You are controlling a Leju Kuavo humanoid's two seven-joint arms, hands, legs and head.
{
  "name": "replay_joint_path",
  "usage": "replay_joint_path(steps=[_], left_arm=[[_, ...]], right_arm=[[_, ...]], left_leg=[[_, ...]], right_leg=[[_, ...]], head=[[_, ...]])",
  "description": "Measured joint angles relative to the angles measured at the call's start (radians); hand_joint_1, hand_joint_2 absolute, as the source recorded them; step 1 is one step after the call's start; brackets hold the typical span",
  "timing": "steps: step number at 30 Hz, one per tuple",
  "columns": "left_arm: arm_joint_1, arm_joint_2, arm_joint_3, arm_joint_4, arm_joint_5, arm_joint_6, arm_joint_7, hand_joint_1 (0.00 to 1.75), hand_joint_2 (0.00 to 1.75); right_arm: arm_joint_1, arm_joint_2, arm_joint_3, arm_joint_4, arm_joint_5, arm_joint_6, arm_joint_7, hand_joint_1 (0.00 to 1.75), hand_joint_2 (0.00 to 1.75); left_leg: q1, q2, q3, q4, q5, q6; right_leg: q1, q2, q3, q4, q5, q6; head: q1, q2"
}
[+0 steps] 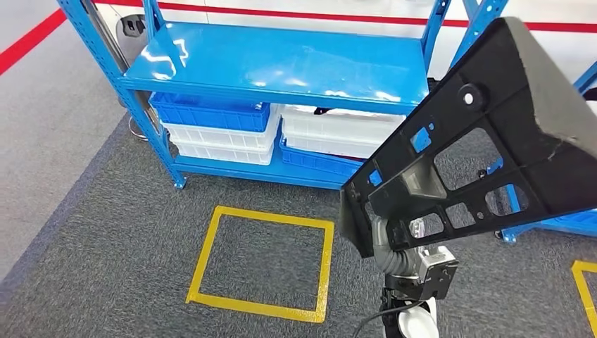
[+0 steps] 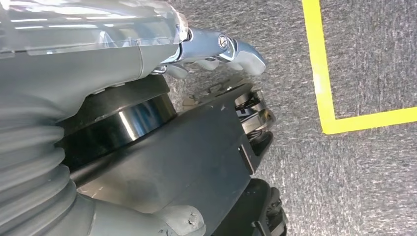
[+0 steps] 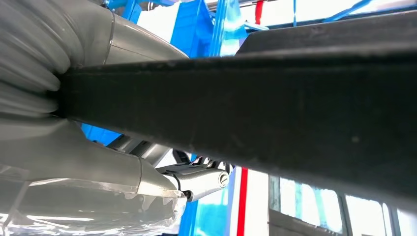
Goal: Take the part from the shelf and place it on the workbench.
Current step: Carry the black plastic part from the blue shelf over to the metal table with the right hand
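Grey carpet (image 1: 84, 232) covers the floor, with a red line (image 1: 28, 39) running across its far left corner and a yellow taped square (image 1: 262, 262) marked out in the near middle. Beyond the square stands a blue metal shelf (image 1: 281, 63), its top board bare and glossy. On its lower board sit stacked bins: a blue bin (image 1: 208, 113) over white bins (image 1: 218, 141) on the left, and white bins (image 1: 338, 130) over a blue bin (image 1: 317, 160) on the right. Part of a second yellow marking (image 1: 584, 285) shows at the near right edge.

The part (image 1: 486, 141), a large black plastic panel with several cut-out openings and a round boss, is off the shelf and held up in the air on the right of the head view, tilted, its lower corner hanging over the carpet just right of the yellow square. The right hand (image 3: 196, 179) grips it: in the right wrist view the dark edge of the part (image 3: 246, 113) runs straight across, with the grey thumb on one side and a silver-tipped finger on the other.

The left hand (image 2: 216, 51) hangs over the carpet near a yellow tape corner (image 2: 329, 118); its fingers are curled in and hold nothing.
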Motion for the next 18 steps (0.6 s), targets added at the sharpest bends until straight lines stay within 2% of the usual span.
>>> replay_joint_path(steps=[2, 3, 4, 5, 6, 7, 9, 10, 11, 13, 14, 15, 17, 18], left_arm=[[-0.002, 0.001, 0.0, 0.0, -0.001, 0.0, 0.0, 0.0, 1.75], [-0.003, 0.002, 0.0, 0.0, -0.001, 0.0, 0.0, 0.0, 1.75], [-0.003, 0.003, 0.0, 0.0, -0.001, 0.0, 0.0, 0.0, 1.75], [-0.003, 0.003, 0.0, 0.0, -0.001, -0.001, 0.0, 0.0, 1.75], [-0.003, 0.003, 0.0, 0.0, -0.001, -0.002, 0.001, 0.0, 1.75], [-0.002, 0.004, 0.0, 0.0, -0.001, -0.002, 0.002, 0.0, 1.75], [0.002, 0.003, 0.0, 0.0, -0.002, -0.004, 0.004, 0.0, 1.75], [0.003, 0.002, 0.0, 0.0, -0.002, -0.006, 0.004, 0.0, 1.75], [0.004, 0.0, 0.0, 0.0, -0.002, -0.007, 0.004, 0.0, 1.75], [0.005, -0.002, 0.0, 0.001, -0.002, -0.01, 0.003, 0.0, 1.75], [0.005, -0.003, 0.0, 0.001, -0.002, -0.011, 0.003, 0.0, 1.75], [0.004, -0.003, 0.0, 0.001, -0.003, -0.012, 0.003, 0.0, 1.75], [0.003, -0.004, 0.0, 0.001, -0.006, -0.013, 0.003, 0.0, 1.75], [0.002, -0.004, -0.001, 0.001, -0.008, -0.013, 0.003, 0.0, 1.75]], right_arm=[[0.001, 0.002, 0.0, 0.003, 0.0, 0.004, 0.0, 1.75, 1.75], [0.002, 0.002, 0.0, 0.004, 0.0, 0.005, 0.0, 1.75, 1.75], [0.003, 0.002, 0.0, 0.006, 0.0, 0.007, 0.0, 1.75, 1.75], [0.004, 0.002, 0.0, 0.008, 0.0, 0.008, 0.0, 1.75, 1.75], [0.005, 0.002, 0.0, 0.009, 0.0, 0.01, 0.0, 1.75, 1.75], [0.005, 0.003, 0.0, 0.01, 0.0, 0.011, 0.0, 1.75, 1.75], [0.005, 0.005, -0.001, 0.01, 0.001, 0.013, 0.0, 1.75, 1.75], [0.005, 0.006, -0.001, 0.01, 0.002, 0.013, -0.001, 1.75, 1.75], [0.005, 0.007, -0.001, 0.01, 0.002, 0.013, -0.001, 1.75, 1.75], [0.005, 0.007, -0.002, 0.011, 0.003, 0.013, -0.001, 1.75, 1.75], [0.005, 0.007, -0.002, 0.012, 0.003, 0.013, -0.001, 1.75, 1.75], [0.004, 0.007, -0.003, 0.012, 0.003, 0.013, -0.001, 1.75, 1.75], [0.003, 0.007, -0.008, 0.015, 0.002, 0.013, -0.002, 1.75, 1.75], [0.003, 0.007, -0.01, 0.017, 0.002, 0.014, -0.002, 1.75, 1.75]], left_leg=[[0.005, -0.001, -0.029, 0.113, -0.096, -0.011], [0.007, -0.001, -0.039, 0.177, -0.129, -0.015], [0.009, -0.001, -0.04, 0.221, -0.138, -0.019], [0.012, -0.001, -0.026, 0.235, -0.126, -0.022], [0.015, -0.001, 0.003, 0.21, -0.099, -0.024], [0.018, -0.001, 0.046, 0.155, -0.072, -0.027], [0.018, -0.004, 0.129, 0.028, -0.061, -0.027], [0.017, -0.006, 0.151, -0.013, -0.068, -0.023], [0.014, -0.008, 0.159, -0.033, -0.077, -0.019], [0.014, -0.008, 0.152, -0.043, -0.071, -0.005], [0.015, -0.006, 0.147, -0.045, -0.065, 0.004], [0.016, -0.004, 0.14, -0.047, -0.057, 0.016], [0.012, -0.002, 0.121, -0.047, -0.043, 0.035], [0.008, -0.001, 0.111, -0.046, -0.036, 0.042]], right_leg=[[-0.001, -0.003, -0.021, 0.002, 0.017, -0.006], [-0.001, -0.004, -0.033, 0.005, 0.024, -0.006], [-0.002, -0.004, -0.046, 0.009, 0.031, -0.004], [-0.003, -0.005, -0.058, 0.014, 0.037, -0.002], [-0.004, -0.005, -0.07, 0.02, 0.042, 0.001], [-0.006, -0.004, -0.081, 0.028, 0.045, 0.005], [-0.005, -0.002, -0.101, 0.042, 0.052, 0.015], [-0.004, -0.002, -0.108, 0.046, 0.058, 0.021], [-0.002, -0.002, -0.114, 0.048, 0.065, 0.027], [-0.003, -0.001, -0.121, 0.051, 0.072, 0.038], [-0.004, 0.0, -0.128, 0.062, 0.059, 0.043], [-0.005, 0.002, -0.14, 0.09, 0.028, 0.047], [-0.006, 0.003, -0.176, 0.197, -0.06, 0.05], [-0.005, 0.004, -0.193, 0.26, -0.093, 0.05]], head=[[-0.003, 0.0], [-0.003, 0.0], [-0.003, 0.0], [-0.003, 0.0], [-0.003, 0.0], [-0.003, 0.0], [-0.005, 0.0], [-0.005, 0.0], [-0.006, 0.0], [-0.006, 0.0], [-0.005, 0.0], [-0.004, 0.0], [-0.001, 0.0], [0.0, 0.0]])
